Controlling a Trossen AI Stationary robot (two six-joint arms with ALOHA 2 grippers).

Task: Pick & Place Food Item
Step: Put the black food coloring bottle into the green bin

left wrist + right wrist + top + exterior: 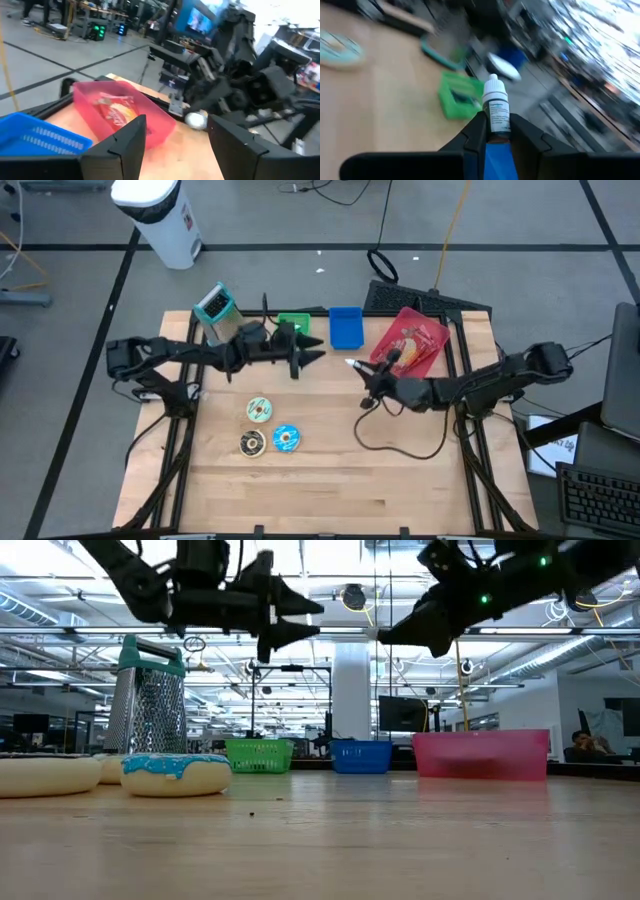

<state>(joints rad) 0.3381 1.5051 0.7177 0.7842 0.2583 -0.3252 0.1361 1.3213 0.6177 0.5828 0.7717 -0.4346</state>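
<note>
Right tool (pixel 495 131) clamped on a small white-capped dropper bottle (pixel 496 111), held roughly level between my fingers and raised off the counter (pixel 330 480), near the pink bin (pixel 425 330). Bottle looks light, rigid, smooth-sided; likely slippery, so I judge the grip belongs on the labelled body, not the cap. Left tool (pixel 308 356) hangs empty, jaws well apart, above the green basket (pixel 292 325).

Food items: three doughnuts on the counter's near-left part, blue-iced (pixel 286 438), teal-iced (pixel 259 409), brown-topped (pixel 252 443). My guess is soft and light, with icing that marks easily; take one by the outer rim, gently.

Around: grater (pixel 216 311) at the far left, blue basket (pixel 345 327) between green basket and pink bin. A loose black cable (pixel 400 448) loops in the air by my right arm and could snag.
</note>
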